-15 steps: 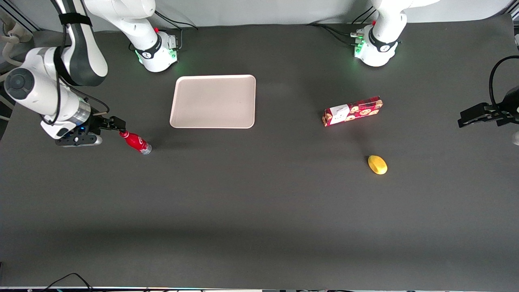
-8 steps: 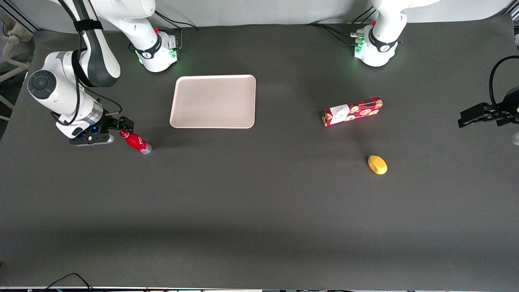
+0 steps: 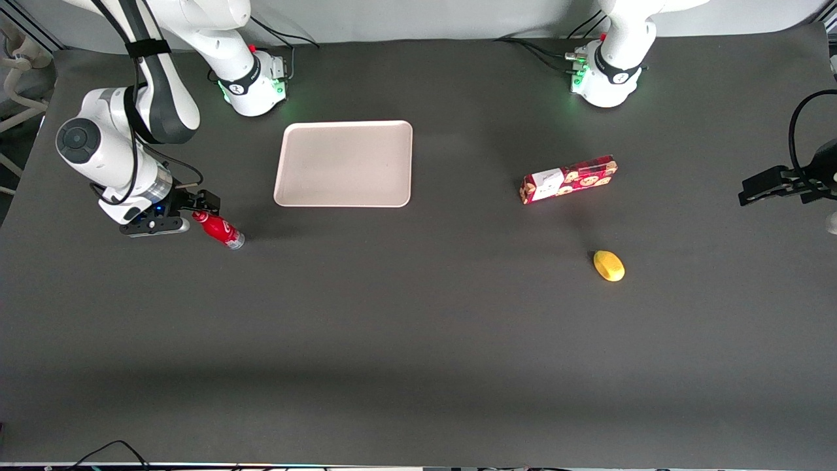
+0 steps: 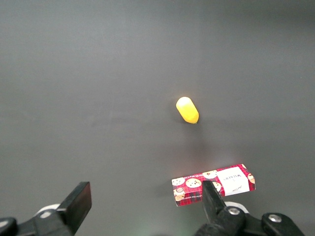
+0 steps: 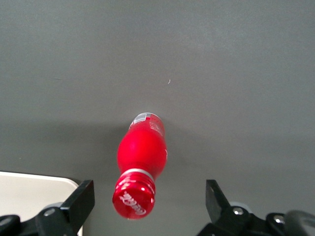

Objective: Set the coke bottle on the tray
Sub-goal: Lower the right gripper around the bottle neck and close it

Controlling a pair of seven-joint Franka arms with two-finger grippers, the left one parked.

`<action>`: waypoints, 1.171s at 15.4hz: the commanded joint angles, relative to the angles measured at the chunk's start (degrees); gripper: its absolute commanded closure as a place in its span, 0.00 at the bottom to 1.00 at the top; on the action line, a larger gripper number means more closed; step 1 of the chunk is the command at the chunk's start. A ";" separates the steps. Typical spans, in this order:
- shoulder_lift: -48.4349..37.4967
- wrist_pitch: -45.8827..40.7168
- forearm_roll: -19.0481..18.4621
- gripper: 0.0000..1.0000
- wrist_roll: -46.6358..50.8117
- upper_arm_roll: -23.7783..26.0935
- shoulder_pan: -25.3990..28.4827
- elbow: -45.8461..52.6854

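Observation:
The coke bottle (image 3: 219, 229) is small, slim and red with a red cap and a silvery base. It stands on the dark table, nearer to the front camera than the tray (image 3: 344, 163) and toward the working arm's end. My gripper (image 3: 198, 212) is open at the bottle's top. In the right wrist view the bottle (image 5: 141, 150) shows from above, its cap between the two fingers of the gripper (image 5: 149, 204) and closer to one of them. Neither finger touches it. The pale beige-pink tray is bare; a corner of it (image 5: 29, 189) shows in the right wrist view.
A red cookie box (image 3: 567, 178) lies toward the parked arm's end of the table, with a yellow lemon-like thing (image 3: 609, 265) nearer the front camera. Both show in the left wrist view, the box (image 4: 212, 184) and the yellow thing (image 4: 187, 109). Two arm bases stand at the table's back edge.
My gripper has moved down toward the bottle, still open, so the cap now sits between its fingers. The bottle has not moved.

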 commanded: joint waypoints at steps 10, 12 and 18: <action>1.76 2.56 -0.78 0.54 -0.33 0.55 -0.57 -0.08; 1.76 2.47 -0.43 0.74 -0.15 1.25 -0.57 0.09; 1.32 1.51 -0.17 1.00 1.78 1.34 -0.39 0.97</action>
